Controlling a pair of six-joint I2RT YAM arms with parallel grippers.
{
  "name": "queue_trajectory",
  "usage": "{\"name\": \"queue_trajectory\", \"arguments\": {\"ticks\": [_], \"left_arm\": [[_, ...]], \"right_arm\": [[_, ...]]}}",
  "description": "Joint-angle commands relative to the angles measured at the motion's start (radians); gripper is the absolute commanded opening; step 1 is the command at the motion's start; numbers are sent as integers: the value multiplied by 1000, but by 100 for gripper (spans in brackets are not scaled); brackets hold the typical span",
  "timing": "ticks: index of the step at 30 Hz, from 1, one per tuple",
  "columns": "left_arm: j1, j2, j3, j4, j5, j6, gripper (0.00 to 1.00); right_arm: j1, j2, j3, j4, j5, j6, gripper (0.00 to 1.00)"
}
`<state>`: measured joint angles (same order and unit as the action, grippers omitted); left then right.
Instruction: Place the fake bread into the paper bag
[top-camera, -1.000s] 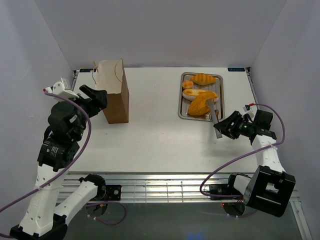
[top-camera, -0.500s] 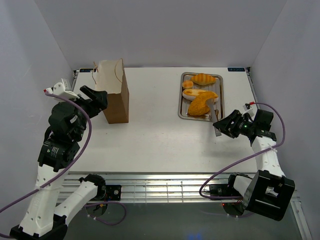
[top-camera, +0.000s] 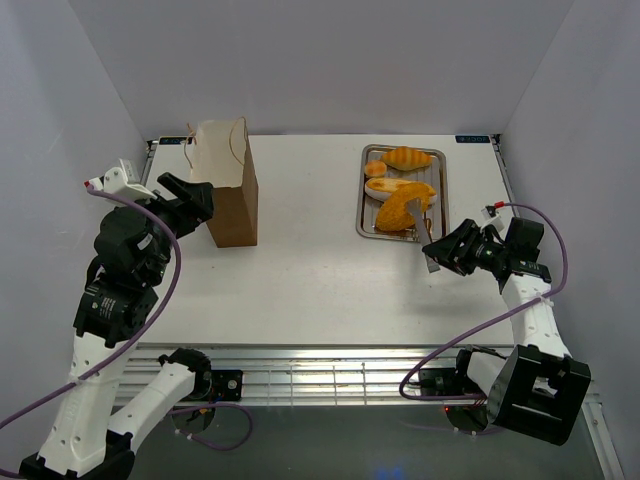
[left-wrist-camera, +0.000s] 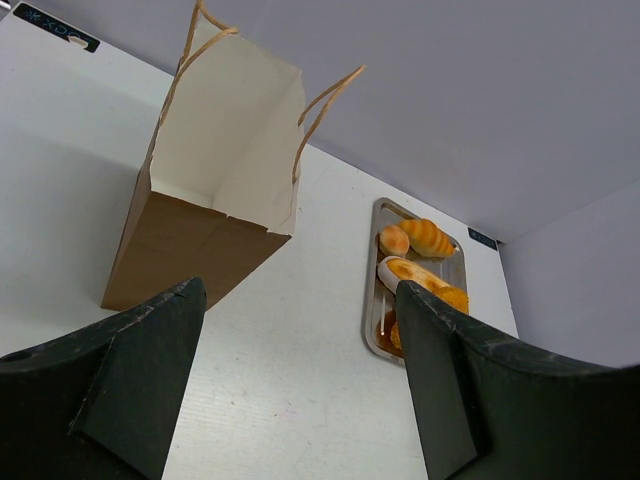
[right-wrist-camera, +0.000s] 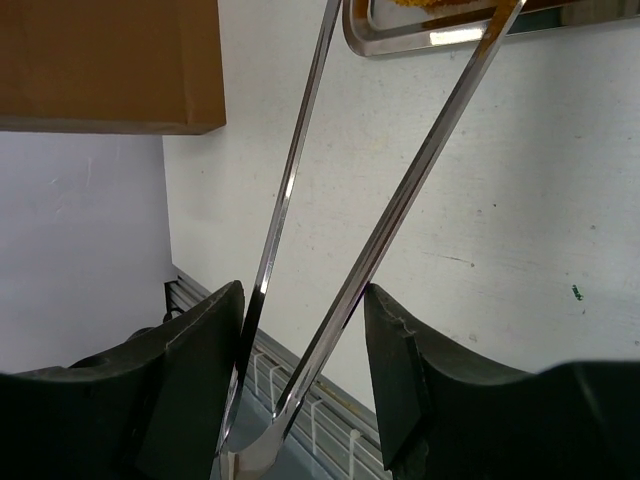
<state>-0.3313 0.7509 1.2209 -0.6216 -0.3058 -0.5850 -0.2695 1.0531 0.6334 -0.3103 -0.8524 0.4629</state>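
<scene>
Bread count four, all on the steel tray (top-camera: 361, 200) at the right of the tabletop (top-camera: 310, 270): croissant (top-camera: 408, 157), bun (top-camera: 375, 168), baguette (top-camera: 398, 185), oval loaf (top-camera: 398, 213) nearest the arm. Paper bag (top-camera: 232, 205) upright at the left, mouth open, well apart from the tray.

Right gripper (right-wrist-camera: 302, 300) jaws clamped on silver tongs (right-wrist-camera: 408, 200); tong arms spread, one reaching over the tray's near rim.

Left gripper (left-wrist-camera: 300, 288) jaws wide apart, empty, just beside the bag.

Judgement: loaves look light, stiff and smooth, likely slippery against metal tips. Pinch across the narrow middle; the oval loaf may need nearly the full spread.
</scene>
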Motion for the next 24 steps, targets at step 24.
{"name": "queue_trajectory", "arguments": {"ticks": [24], "left_arm": [[-2, -8, -9, -7, 2, -4, 87]], "right_arm": [[15, 85, -40, 152, -40, -23, 60]]}}
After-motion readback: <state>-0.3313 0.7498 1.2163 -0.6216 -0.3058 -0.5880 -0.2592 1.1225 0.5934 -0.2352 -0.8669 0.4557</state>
